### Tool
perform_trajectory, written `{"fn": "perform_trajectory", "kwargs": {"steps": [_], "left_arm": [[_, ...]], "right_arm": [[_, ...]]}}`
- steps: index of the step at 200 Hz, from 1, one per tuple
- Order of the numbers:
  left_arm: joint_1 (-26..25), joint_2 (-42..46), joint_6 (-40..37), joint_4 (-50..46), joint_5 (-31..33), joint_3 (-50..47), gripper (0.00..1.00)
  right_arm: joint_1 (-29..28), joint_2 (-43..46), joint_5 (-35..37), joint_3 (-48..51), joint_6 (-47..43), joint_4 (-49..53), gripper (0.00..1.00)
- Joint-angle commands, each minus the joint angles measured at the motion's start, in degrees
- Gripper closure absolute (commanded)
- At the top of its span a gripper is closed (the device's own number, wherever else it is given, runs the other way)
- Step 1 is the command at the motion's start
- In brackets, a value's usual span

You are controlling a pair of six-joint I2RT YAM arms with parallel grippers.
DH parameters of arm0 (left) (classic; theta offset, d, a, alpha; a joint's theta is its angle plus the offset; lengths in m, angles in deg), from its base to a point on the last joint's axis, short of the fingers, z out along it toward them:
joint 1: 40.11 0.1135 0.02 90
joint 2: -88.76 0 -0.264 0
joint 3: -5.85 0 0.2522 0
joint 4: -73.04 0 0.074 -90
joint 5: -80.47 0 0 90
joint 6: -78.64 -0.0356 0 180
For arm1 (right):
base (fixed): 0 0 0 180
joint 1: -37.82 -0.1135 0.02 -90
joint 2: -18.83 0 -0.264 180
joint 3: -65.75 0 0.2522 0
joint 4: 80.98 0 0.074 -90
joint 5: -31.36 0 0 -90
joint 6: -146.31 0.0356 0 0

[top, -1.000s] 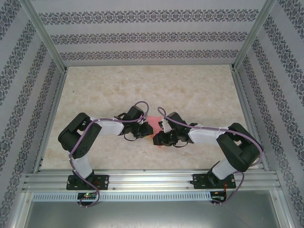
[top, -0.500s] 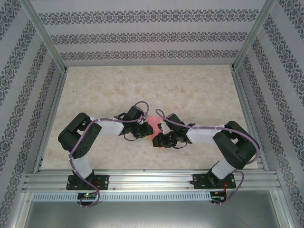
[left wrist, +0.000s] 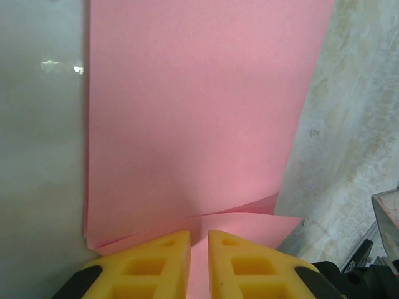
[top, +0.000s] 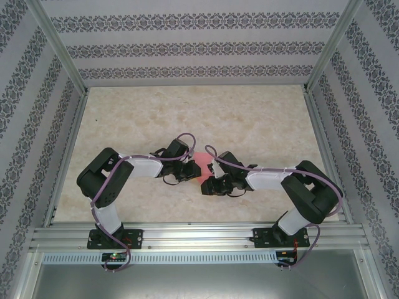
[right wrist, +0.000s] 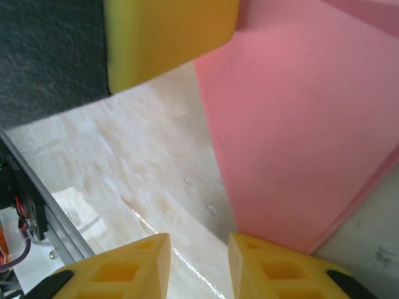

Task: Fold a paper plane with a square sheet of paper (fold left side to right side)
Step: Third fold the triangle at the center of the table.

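Observation:
The square sheet of paper (top: 201, 166) is salmon-pink and lies folded over itself on the table between my two grippers. In the left wrist view the sheet (left wrist: 199, 112) stretches away flat, and its two layers part slightly at the near right corner. My left gripper (left wrist: 199, 233) sits over that near edge with only a thin slit between its jaws, and the paper passes under both fingers. My right gripper (right wrist: 199, 240) is open with bare table in the gap. Its right finger overlaps a corner of the sheet (right wrist: 299, 124). The two grippers stand side by side, the left gripper (top: 190, 172) and the right gripper (top: 207, 185).
The pale marbled table (top: 187, 118) has patterned walls and metal frame posts on three sides. An aluminium rail (top: 199, 237) runs along the near edge by the arm bases. The left gripper's yellow finger (right wrist: 168, 37) hangs close above the right gripper.
The right arm has shifted slightly, and less of the paper shows under its gripper than a second ago. The left arm has stayed put.

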Motion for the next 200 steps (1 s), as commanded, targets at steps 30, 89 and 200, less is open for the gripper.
{"fn": "perform_trajectory", "kwargs": {"steps": [30,89,200], "left_arm": [[-0.7,-3.4,-1.3,-3.6,4.5,-1.1,0.82],[-0.7,-2.5,-1.0,-3.8,4.5,-0.8,0.82],[-0.8,-1.9,-1.0,-3.6,4.3,-0.8,0.82]], "right_arm": [[-1.4,4.6,-0.5,4.1,1.4,8.9,0.68],[0.0,11.8,-2.0,-1.6,-0.9,9.7,0.67],[0.7,-1.6,6.4,-5.0,0.3,10.2,0.73]]}}
